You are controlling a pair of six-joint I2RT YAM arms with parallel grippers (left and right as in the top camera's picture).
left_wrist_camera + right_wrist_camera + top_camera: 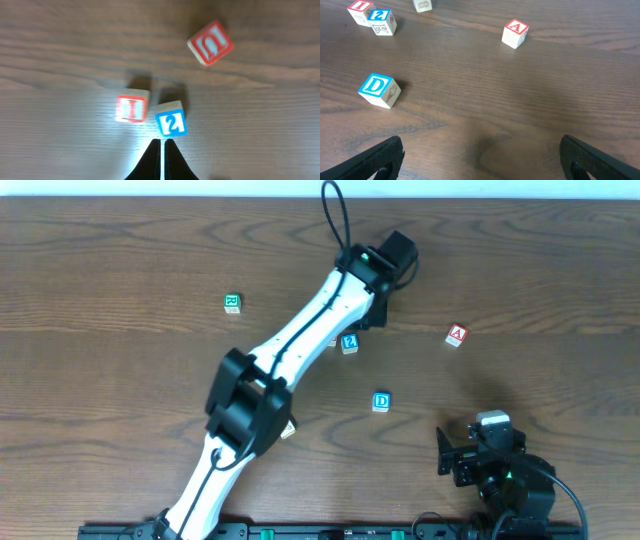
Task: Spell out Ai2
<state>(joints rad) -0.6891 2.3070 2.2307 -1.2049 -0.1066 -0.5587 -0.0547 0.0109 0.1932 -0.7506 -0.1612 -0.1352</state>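
Note:
The red A cube stands alone at the right and also shows in the right wrist view. The red I cube and the blue 2 cube sit side by side, I on the left and almost touching. In the overhead view the 2 cube shows beside the left arm, and the I cube is mostly hidden under that arm. My left gripper is shut and empty, with its tips high above the table. My right gripper is wide open and empty above bare table near the front right.
A blue D cube lies between the 2 cube and my right gripper. A red cube with a rounder character lies beyond the 2 cube. A green cube sits far left. Another cube peeks from under the left arm's elbow.

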